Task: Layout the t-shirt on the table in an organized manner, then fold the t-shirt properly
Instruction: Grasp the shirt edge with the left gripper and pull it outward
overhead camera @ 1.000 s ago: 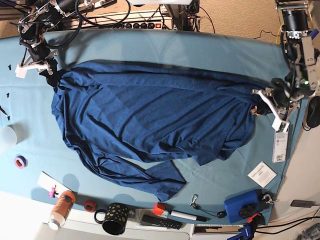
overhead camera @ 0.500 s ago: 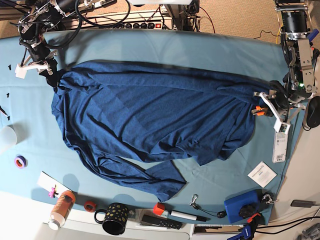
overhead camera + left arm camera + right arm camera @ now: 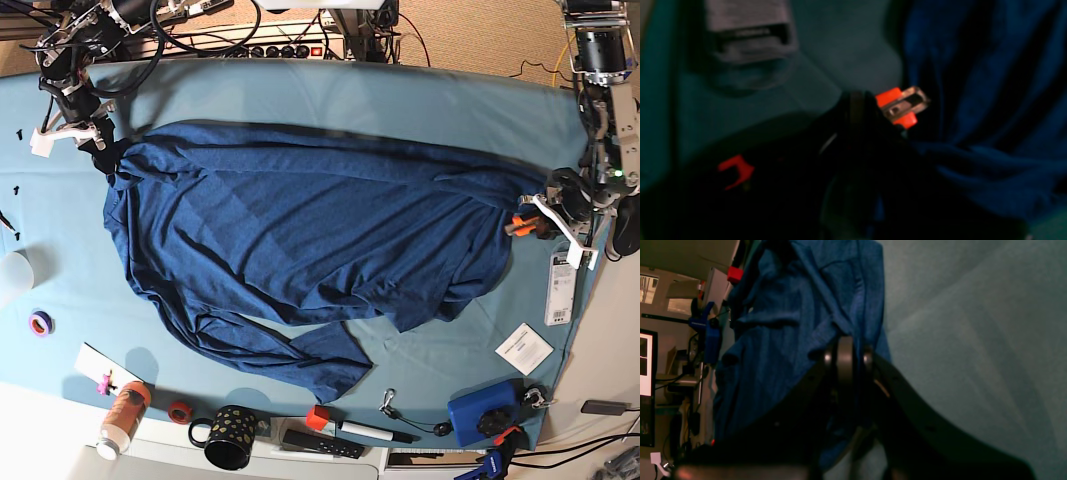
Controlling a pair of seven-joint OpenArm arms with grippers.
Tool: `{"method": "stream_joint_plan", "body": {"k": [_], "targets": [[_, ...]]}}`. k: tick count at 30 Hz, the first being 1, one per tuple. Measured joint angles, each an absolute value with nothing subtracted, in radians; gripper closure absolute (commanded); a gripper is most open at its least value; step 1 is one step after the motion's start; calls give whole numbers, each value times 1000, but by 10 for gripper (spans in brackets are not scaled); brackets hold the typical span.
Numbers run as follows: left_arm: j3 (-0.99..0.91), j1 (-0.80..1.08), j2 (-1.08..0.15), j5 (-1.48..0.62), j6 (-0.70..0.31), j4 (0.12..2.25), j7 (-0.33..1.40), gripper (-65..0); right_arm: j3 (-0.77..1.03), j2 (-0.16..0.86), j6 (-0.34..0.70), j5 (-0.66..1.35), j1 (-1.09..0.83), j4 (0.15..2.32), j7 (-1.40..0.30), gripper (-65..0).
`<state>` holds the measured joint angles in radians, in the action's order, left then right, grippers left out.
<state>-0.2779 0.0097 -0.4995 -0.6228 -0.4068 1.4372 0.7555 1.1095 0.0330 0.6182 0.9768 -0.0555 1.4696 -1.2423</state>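
One t-shirt (image 3: 300, 240) lies spread on the table (image 3: 330, 95) between two pincers. Since the earlier frame, the left gripper (image 3: 528, 222) has drawn its pinched edge outward; the right gripper (image 3: 103, 150) stays clamped on the opposite edge.

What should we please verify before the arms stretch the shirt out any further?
1. Left pincer shut on the shirt: ok, fabric bunches at its tips in the base view.
2. Right pincer shut on the shirt: ok, cloth is caught at its tips.
3. Shirt lying flat: not ok, folds across the body and a sleeve twisted.
4. Shirt fully on the table: not ok, both pincers hold cloth up off it.
5. Clutter clear of the shirt: cannot tell; the mug and marker sit close to the sleeve.
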Motion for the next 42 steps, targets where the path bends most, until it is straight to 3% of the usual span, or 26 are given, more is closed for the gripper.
{"method": "stream_joint_plan", "body": {"k": [2,5,12,16,27,34,36,37,40,42], "targets": [[-273,4,-487,-728,-518,1436,809,0,1110,33,618,977,-56,1470,-1246,0],[-268,-1,-470,-827,-601,1436,850,0,1110,33,618,976,-56,1470,-1245,0],[-270,-2,-477,-812,-649,1437,859,0,1110,33,618,976,-56,1470,-1246,0],[-270,-2,-478,-646,-547,1434,841,0,1110,33,618,977,-56,1470,-1245,0],[-270,-1,-479,-466,-285,1434,751,0,1110,33,618,977,-56,1470,-1246,0],[-271,-1,-484,-576,-287,1434,759,0,1110,33,618,976,-56,1470,-1245,0],[-301,-1,-484,-643,-351,1434,772,0,1110,33,618,977,-56,1470,-1245,0],[-322,-2,-485,-687,-381,1435,799,-50,1110,33,618,977,-56,1470,-1246,0],[-406,-1,-484,-781,-424,1435,896,-302,1110,33,618,977,-56,1470,-1245,0],[-469,-1,-485,-830,-439,1435,960,-370,1110,33,618,977,-56,1470,-1246,0]]}}
